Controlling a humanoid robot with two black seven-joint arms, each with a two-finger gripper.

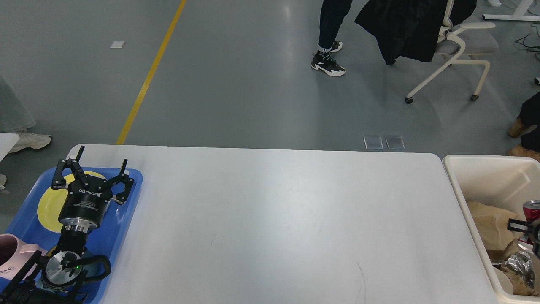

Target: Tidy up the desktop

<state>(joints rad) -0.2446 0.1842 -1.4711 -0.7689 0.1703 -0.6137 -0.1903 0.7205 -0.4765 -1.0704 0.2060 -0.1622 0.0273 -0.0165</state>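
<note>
Desktop [274, 219] bare — left claw [101, 162] spread above tray [122, 219].

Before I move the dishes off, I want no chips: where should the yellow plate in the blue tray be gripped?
Probably the yellow plate's left rim, coming from above. It lies flat in the blue tray, and the left gripper, jaws open, covers its right side.

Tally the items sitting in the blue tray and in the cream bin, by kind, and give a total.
Blue plastic tray:
Round yellow plate: 1
Pink ceramic mug: 1
Cream rectangular bin:
Crumpled brown paper bag: 1
Crumpled silver foil: 1
Total: 4. More may lie hidden under the left arm or beyond the view's edge.
</note>
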